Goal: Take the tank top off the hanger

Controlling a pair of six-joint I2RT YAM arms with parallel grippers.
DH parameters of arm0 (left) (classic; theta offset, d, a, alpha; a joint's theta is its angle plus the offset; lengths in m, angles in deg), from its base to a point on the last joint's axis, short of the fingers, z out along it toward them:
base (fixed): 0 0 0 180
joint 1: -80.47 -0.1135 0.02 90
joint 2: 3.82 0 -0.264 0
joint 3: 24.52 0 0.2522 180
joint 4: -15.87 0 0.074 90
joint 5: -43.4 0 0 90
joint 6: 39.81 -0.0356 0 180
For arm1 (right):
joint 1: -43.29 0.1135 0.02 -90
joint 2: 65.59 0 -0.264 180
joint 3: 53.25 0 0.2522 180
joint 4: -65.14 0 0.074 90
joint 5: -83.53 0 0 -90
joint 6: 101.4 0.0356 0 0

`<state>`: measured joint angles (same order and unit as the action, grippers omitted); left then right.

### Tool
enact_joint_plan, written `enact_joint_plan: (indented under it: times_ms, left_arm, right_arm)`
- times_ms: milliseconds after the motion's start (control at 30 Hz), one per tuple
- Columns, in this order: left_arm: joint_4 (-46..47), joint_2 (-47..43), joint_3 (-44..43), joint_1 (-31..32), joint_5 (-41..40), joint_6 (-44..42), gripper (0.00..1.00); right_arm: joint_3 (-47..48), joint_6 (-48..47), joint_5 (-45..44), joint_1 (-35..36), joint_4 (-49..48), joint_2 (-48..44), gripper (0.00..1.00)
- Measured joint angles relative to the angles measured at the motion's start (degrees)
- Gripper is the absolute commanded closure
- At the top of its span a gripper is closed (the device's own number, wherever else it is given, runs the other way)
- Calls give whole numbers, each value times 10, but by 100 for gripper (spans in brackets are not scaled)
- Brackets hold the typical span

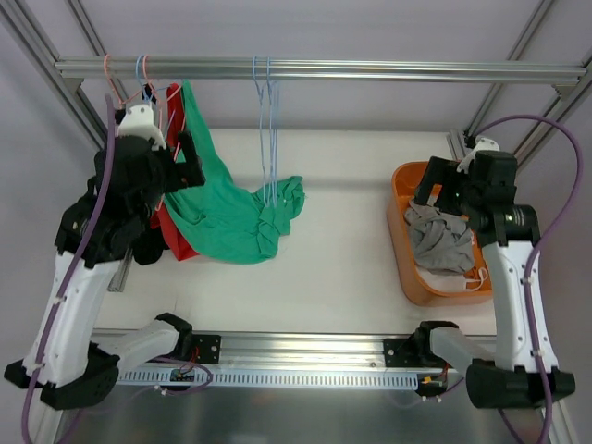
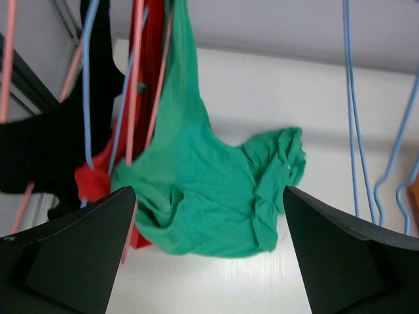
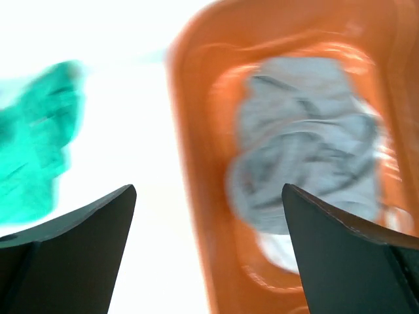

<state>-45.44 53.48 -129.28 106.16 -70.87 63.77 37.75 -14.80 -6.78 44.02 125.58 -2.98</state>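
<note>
The green tank top (image 1: 227, 217) hangs by its strap from a pink hanger (image 2: 134, 85) at the left end of the rail, and its lower part lies bunched on the white table (image 2: 203, 196). My left gripper (image 1: 190, 157) hovers beside the hangers, just above the green cloth. It is open, with nothing between its fingers (image 2: 209, 261). My right gripper (image 1: 444, 190) is over the orange basket at the right, open and empty (image 3: 209, 255). The green top shows blurred at the left edge of the right wrist view (image 3: 36, 144).
A red garment (image 2: 91, 180) and a black one (image 2: 39, 150) hang on neighbouring hangers at the far left. Empty blue hangers (image 1: 266, 129) dangle from the metal rail (image 1: 370, 69) mid-table. The orange basket (image 1: 400, 240) holds a grey garment (image 1: 442, 239).
</note>
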Motion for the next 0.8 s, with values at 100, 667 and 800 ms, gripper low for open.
enact_joint_plan:
  times_ms: [100,667,800]
  left_arm:
    - [-15,76,-87,-61,40,-15,1]
    - [-58,262,-236,-209,208,-100,56]
    - [-58,273,-236,-221,208,-104,54]
  right_arm:
    - [-34,3,74,27,-14,-69,1]
    - [-97,13,208,79,-45,-110,2]
    - [-97,16,214,94,-53,-115,2]
